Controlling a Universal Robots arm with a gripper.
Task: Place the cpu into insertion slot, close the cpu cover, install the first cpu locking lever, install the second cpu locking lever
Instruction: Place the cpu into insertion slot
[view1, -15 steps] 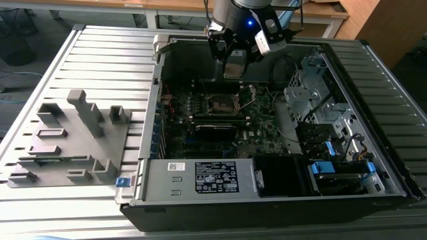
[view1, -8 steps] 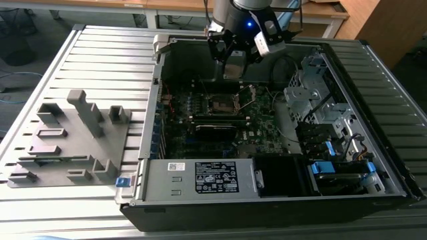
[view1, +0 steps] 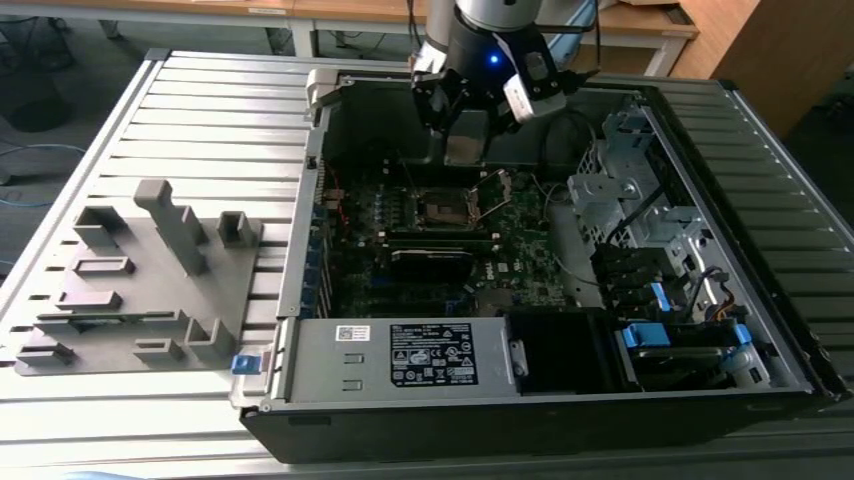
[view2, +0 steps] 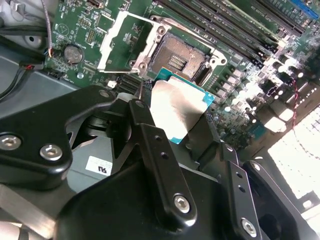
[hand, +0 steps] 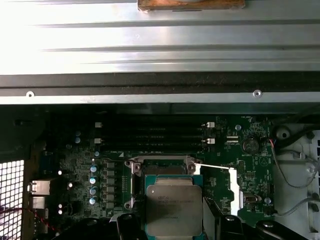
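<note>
Clamped in the black gripper (view1: 466, 148) at the exterior view's upper centre, the silver-grey square cpu (view2: 180, 107) needs level, corner-matched seating in the dark insertion slot (view2: 182, 60)

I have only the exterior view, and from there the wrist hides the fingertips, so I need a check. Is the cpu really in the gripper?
Observer: Yes. In the second wrist view the gripper is shut on the cpu, one finger on each side and the silver top showing.
Operator: Is the cpu cover out of the way?
Observer: Yes. In that view the cpu cover is swung open to one side of the insertion slot, and the slot's contacts are bare.
</note>
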